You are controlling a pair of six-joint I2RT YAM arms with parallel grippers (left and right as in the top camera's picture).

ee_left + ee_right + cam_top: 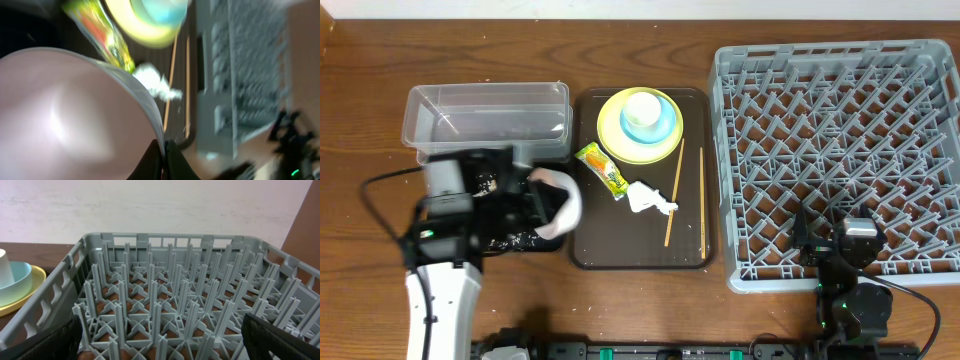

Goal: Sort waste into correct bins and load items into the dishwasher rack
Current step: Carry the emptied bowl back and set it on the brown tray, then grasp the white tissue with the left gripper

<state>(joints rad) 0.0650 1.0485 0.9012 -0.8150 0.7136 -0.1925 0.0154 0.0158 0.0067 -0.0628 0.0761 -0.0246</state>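
My left gripper [542,196] is shut on the rim of the pinkish bowl [563,203], which is tipped on its side over the black tray [520,242]; whitish crumbs [507,240] lie in that tray. The left wrist view is blurred, with the bowl [65,115] filling its left half and the fingertips [172,159] pinched on its edge. On the brown tray lie the snack wrapper [603,170], the tissue [648,197] and chopsticks [674,192]. The white cup [645,105] sits in the blue bowl [658,125] on the yellow plate [620,135]. My right gripper [830,245] is open above the near edge of the dishwasher rack [840,150].
The clear tub [485,115] stands behind the black tray at the far left. The brown serving tray [590,235] lies between the bins and the rack. In the right wrist view the rack's pegs [175,295] rise between my fingers, with the plate [20,302] at left.
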